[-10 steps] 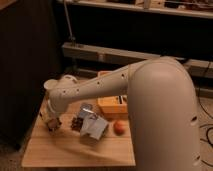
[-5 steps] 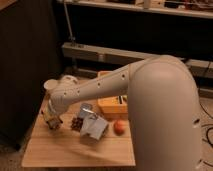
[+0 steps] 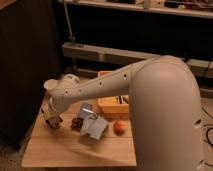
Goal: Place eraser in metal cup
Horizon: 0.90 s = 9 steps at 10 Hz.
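Note:
My gripper [image 3: 52,121] hangs low over the left part of the small wooden table [image 3: 75,150], at the end of the white arm that reaches in from the right. A small brownish thing shows at its tip; I cannot tell whether it is the eraser. No eraser shows elsewhere on the table. The metal cup [image 3: 86,110] stands near the table's middle, right of the gripper and apart from it, just in front of the arm.
A dark brown lumpy cluster [image 3: 76,123] lies between gripper and cup. A grey-blue folded piece [image 3: 95,128] lies in front of the cup. An orange ball [image 3: 119,126] and an orange box [image 3: 112,104] sit at the right. Dark shelving stands behind.

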Tool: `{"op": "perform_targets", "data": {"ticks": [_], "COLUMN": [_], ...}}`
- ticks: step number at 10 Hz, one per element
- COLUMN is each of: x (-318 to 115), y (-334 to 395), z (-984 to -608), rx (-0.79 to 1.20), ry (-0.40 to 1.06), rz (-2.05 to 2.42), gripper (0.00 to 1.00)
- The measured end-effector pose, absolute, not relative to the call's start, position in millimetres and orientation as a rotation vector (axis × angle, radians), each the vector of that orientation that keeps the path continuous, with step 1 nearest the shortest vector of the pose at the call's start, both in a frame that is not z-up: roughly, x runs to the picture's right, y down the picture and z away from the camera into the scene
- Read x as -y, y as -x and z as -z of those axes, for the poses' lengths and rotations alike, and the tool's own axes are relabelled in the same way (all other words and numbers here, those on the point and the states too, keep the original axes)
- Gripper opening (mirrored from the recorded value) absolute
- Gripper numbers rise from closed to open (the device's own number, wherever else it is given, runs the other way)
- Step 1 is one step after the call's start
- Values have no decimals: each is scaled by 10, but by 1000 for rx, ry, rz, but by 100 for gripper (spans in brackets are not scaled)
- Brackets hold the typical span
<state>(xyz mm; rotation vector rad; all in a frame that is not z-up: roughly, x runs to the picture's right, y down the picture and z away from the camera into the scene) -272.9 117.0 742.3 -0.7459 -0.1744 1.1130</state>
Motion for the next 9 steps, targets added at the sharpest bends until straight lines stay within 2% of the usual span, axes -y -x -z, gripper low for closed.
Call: {"op": "perform_targets", "data": {"ticks": [5, 6, 9], "x": [-1133, -1137, -1147], "y": [2748, 2750, 2766], "z": [-7403, -7401, -7411], "rx": [179, 176, 160], "ry": [757, 759, 776], "rz": [-1105, -1101, -1095], "gripper": [72, 79, 80]}}
